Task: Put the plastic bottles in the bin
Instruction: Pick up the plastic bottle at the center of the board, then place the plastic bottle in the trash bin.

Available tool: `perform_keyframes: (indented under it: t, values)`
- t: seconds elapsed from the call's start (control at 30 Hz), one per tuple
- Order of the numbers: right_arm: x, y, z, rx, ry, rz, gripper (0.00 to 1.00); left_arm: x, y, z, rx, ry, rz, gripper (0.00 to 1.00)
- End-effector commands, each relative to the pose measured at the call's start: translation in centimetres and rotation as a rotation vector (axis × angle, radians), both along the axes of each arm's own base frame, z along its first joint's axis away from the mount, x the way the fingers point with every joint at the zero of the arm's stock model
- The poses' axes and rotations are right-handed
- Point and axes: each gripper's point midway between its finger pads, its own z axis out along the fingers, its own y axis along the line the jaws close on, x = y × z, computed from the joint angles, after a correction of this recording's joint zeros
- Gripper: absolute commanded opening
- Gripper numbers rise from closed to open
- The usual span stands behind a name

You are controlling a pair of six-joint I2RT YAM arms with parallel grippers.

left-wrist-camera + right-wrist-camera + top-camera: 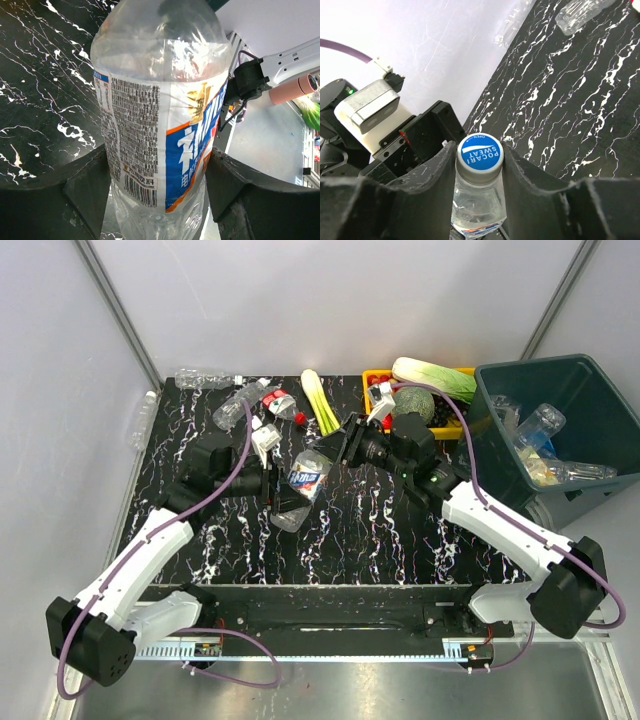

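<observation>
Left gripper [157, 186] is clamped on the midsection of a blue-and-white labelled bottle [160, 100], with both fingers pressed against its body. Right gripper [480, 167] has its fingers set against either side of the same bottle's blue cap [480, 154], marked Pocari Sweat, and appears closed on it. The bottle is thus held at two places over the middle of the black marbled table [400, 540], well apart from the bin [585, 390]. It is held clear of the surface.

Progress: partial. The bin, at the table's far right, holds several clear bottles [545, 430]; an exact count cannot be made.

Outstanding on the table:
- a clear bottle [205, 377] at the far edge
- another [238, 408] near it
- a red-labelled bottle [281, 400] beside the celery [320, 402]

One more clear bottle [142, 422] lies beyond the table's left edge. The yellow tray [372, 377] of vegetables is not part of the job.

Judgement: roughly half done. The held bottle is the current item and is not yet delivered.
</observation>
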Motion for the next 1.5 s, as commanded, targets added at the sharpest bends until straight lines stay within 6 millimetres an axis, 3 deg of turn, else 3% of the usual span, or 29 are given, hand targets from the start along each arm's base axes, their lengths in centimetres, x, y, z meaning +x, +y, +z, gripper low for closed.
perform_keyframes:
  t: [0.0,0.07,0.13,0.3,0.33,0.47,0.63,0.73,0.87,1.0,1.1,1.3,1.47]
  values:
    - [0.4,-0.5,2.7,0.099,-0.063,-0.066,0.41,0.4,-0.2,1.6,-0.034,-0.076,0.005,0.30]
    - [0.4,-0.5,3.4,0.135,-0.100,-0.067,0.37,0.4,-0.1,1.5,-0.030,-0.068,0.014,0.33]
    - [0.7,-0.5,4.1,0.170,-0.128,-0.078,0.35,0.7,0.1,1.2,-0.020,-0.067,0.038,0.44]
    - [2.6,-1.1,5.1,0.177,-0.183,-0.171,0.33,0.8,0.7,1.1,-0.004,-0.099,0.076,0.86]
    - [3.0,-1.5,5.4,0.160,-0.209,-0.199,0.33,0.8,0.8,1.4,-0.006,-0.114,0.081,0.99]
    - [5.6,-5.1,7.4,0.050,-0.295,-0.327,0.36,1.1,1.8,1.8,0.006,-0.161,0.150,0.99]
    - [7.2,-12.4,11.7,0.005,-0.399,-0.509,0.37,3.0,4.1,2.2,0.055,-0.227,0.331,0.99]
    - [7.1,-16.8,15.0,-0.070,-0.496,-0.641,0.37,4.0,5.9,2.5,0.081,-0.256,0.457,0.99]
    - [6.5,-22.6,18.2,-0.318,-0.613,-0.831,0.38,4.6,8.1,3.3,0.083,-0.307,0.595,0.99]
    - [4.8,-28.6,21.8,-0.482,-0.686,-1.067,0.38,4.6,9.2,4.3,0.051,-0.350,0.663,0.99]
    - [3.5,-31.3,24.1,-0.569,-0.733,-1.170,0.39,4.7,9.4,4.2,0.058,-0.355,0.671,0.99]
    - [2.2,-35.8,26.5,-0.774,-0.743,-1.354,0.39,4.4,9.1,4.2,0.053,-0.361,0.653,0.99]
    - [2.4,-36.7,26.3,-0.821,-0.732,-1.376,0.40,4.4,9.1,4.2,0.051,-0.362,0.650,0.99]
